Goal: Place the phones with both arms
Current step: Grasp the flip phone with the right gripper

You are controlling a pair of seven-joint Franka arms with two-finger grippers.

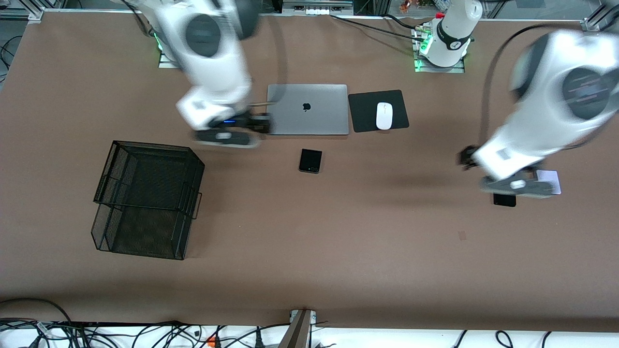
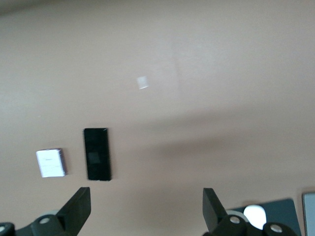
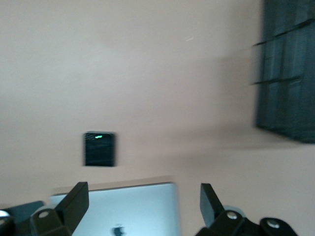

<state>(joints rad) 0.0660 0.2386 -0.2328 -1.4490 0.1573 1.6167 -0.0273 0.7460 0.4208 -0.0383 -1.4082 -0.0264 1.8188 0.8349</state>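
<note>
A closed grey laptop [image 1: 308,116] with a dark logo on its lid lay just above the centre of the front view. Just beside it, toward the frame's right, sat a black mouse pad [image 1: 378,110] with a white computer mouse [image 1: 384,116] resting on it. A black wire-mesh basket [image 1: 146,200] stood in the left middle of the frame on the brown table [image 1: 338,251]. Loose cables [image 1: 145,333] trailed along the bottom edge.
</note>
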